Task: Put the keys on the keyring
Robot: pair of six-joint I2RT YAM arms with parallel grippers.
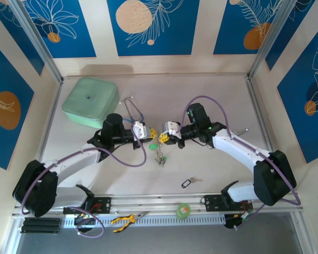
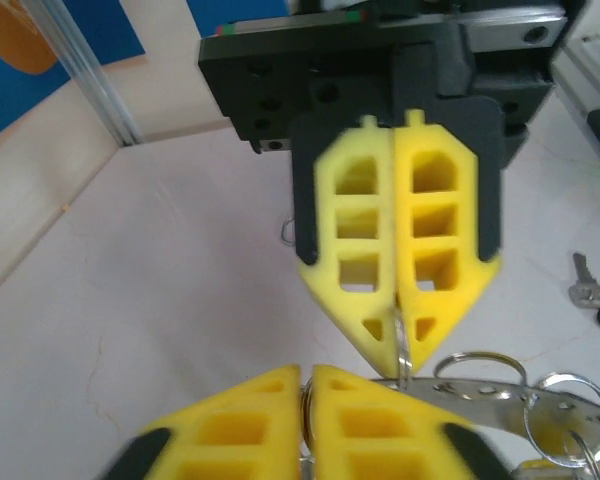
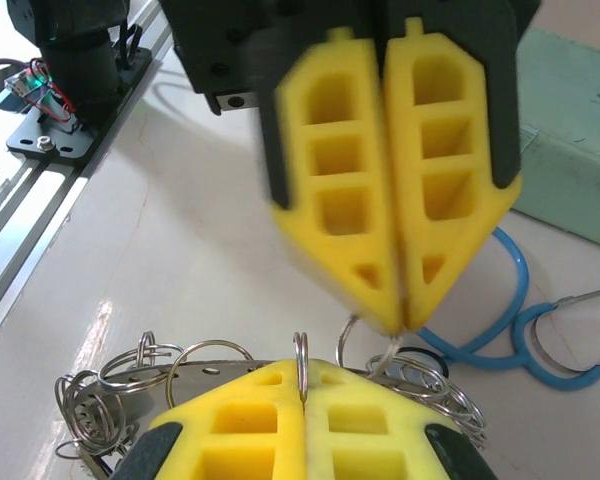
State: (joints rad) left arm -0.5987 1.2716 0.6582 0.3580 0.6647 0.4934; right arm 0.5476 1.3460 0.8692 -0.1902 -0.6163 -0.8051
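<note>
Both grippers meet over the table's middle, holding the keyring (image 1: 160,144) between them. My left gripper (image 1: 151,134) (image 2: 306,378) is shut on a thin silver ring of it. My right gripper (image 1: 165,138) (image 3: 302,368) is shut on another small ring (image 3: 301,350). In the right wrist view the keyring's flat metal band (image 3: 195,372) carries several small rings. A bunch of keys (image 1: 160,157) with a green tag hangs below the grippers. One loose key with a black tag (image 1: 190,182) (image 2: 583,290) lies on the table to the front right.
A blue stethoscope (image 1: 133,111) (image 3: 510,300) lies just behind the grippers. A pale green box (image 1: 91,100) (image 3: 580,150) sits at the back left. Yellow-handled pliers (image 1: 128,218) and a green tape roll (image 1: 183,210) rest on the front rail.
</note>
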